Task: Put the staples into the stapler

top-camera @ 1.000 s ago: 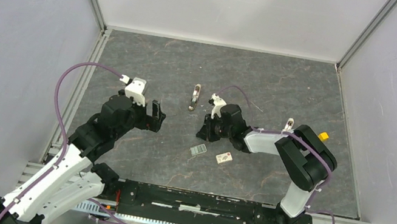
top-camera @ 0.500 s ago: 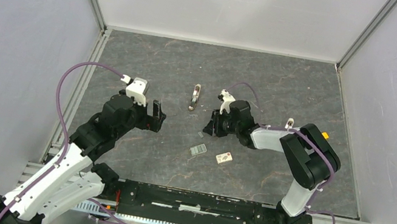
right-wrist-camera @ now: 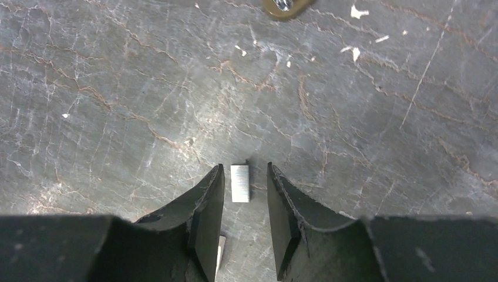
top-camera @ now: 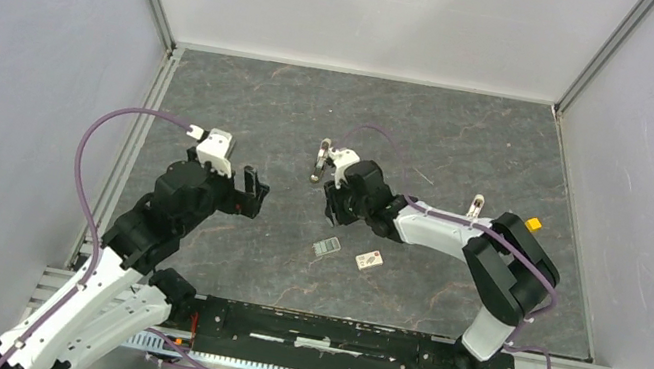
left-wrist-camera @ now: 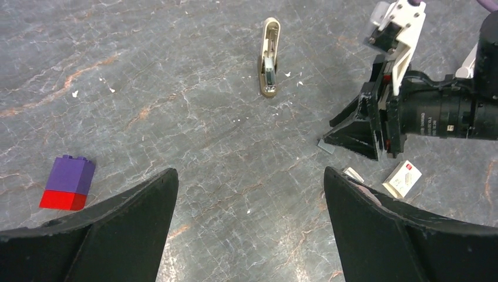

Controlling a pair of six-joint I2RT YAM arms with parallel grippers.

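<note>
The beige stapler (top-camera: 320, 160) lies flat at mid-table, also in the left wrist view (left-wrist-camera: 269, 56), with its tip at the top edge of the right wrist view (right-wrist-camera: 285, 6). A thin grey strip of staples (right-wrist-camera: 239, 183) lies on the table between the tips of my right gripper (right-wrist-camera: 245, 170), which is open, with a gap on each side of the strip. The white staples box (top-camera: 369, 260) with red print lies nearer the arms' bases, beside a small grey piece (top-camera: 326, 246). My left gripper (left-wrist-camera: 251, 173) hovers wide open and holds nothing, left of the stapler (top-camera: 253, 192).
A purple-and-red block (left-wrist-camera: 67, 182) sits on the table to the left. A yellow cube (top-camera: 532, 223) and a small pale object (top-camera: 475, 206) lie at the right, behind the right arm. Metal rails and white walls enclose the dark stone tabletop (top-camera: 453, 136).
My right gripper went from shut to open and shifted left toward the stapler; the grey strip now lies loose on the table between its fingertips. The left arm drew slightly left.
</note>
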